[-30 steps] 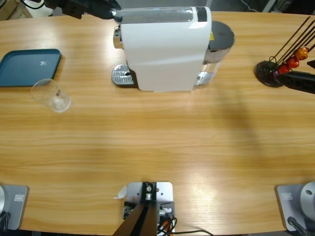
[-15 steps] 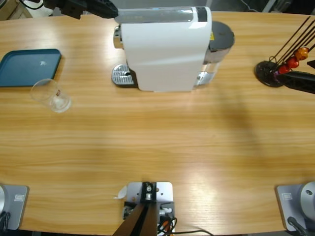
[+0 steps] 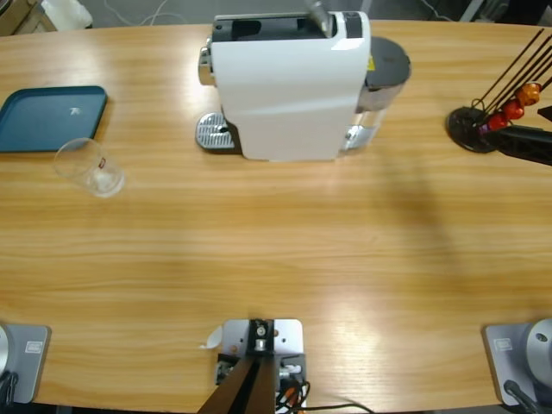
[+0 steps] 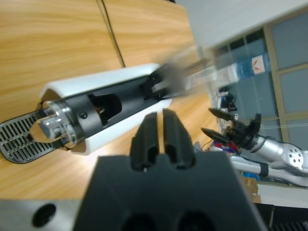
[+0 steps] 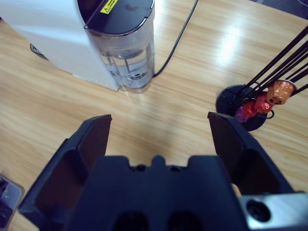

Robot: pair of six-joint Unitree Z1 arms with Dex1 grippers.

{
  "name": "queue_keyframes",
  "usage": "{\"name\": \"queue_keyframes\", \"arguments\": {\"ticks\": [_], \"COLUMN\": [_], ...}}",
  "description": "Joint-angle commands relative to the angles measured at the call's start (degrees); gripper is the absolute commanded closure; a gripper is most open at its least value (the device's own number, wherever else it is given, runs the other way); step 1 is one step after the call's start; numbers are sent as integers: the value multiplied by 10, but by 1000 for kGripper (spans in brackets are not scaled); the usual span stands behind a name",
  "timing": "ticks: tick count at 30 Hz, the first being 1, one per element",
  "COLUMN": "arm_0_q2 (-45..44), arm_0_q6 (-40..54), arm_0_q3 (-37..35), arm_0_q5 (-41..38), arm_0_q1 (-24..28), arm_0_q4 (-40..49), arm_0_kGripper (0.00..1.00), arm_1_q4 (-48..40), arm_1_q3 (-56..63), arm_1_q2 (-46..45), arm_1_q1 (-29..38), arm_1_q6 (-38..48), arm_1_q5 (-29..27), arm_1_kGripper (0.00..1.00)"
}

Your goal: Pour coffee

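Left to right in the high view: blue tray (image 3: 52, 118) at the far left, and just beside its lower right corner a clear glass (image 3: 90, 167) standing upright on the table (image 3: 276, 259). I can't make out coffee in it; a pale patch sits at its lower end, too faint to call. Judgement: the glass is light, rigid, slick and breakable, and may tip over if nudged; take it across the wall near mid-height with moderate squeeze, never by the rim. Any coffee would be a shallow layer, so slosh is minor. Centre: white machine (image 3: 289, 86) with its top slot open, lever (image 3: 317, 15) raised and blurred, drip grate (image 3: 213, 133) bare at its left foot, so nothing is under the spout yet. Left gripper (image 4: 162, 127) hangs above the machine's top, jaws pressed together, holding nothing. Water tank (image 5: 126, 48) sits at the machine's right end, part full, cable trailing behind. Far right: capsule rack (image 3: 493, 108) with red, orange and purple capsules. Right gripper (image 5: 159, 139) is near the rack, jaws spread wide, empty, pointed at the bare table between tank and rack.
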Motion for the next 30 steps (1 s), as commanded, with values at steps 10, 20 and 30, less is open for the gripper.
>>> {"name": "queue_keyframes", "arguments": {"ticks": [10,20,30], "arm_0_q2": [-138,-268,-280], "arm_0_q6": [256,361,355], "arm_0_q3": [171,343,374], "arm_0_q5": [79,277,279], "arm_0_q1": [-69,-134,-134], "arm_0_q4": [-102,-20,-21], "arm_0_kGripper": [9,9,9], "arm_1_q4": [-6,-118,-216], "arm_1_q3": [18,74,76], "arm_1_q2": [46,128,222], "arm_1_q1": [-141,-255,-255], "arm_1_q6": [40,131,79], "arm_1_q5": [-97,-66,-68], "arm_1_kGripper": [50,115,171]}}
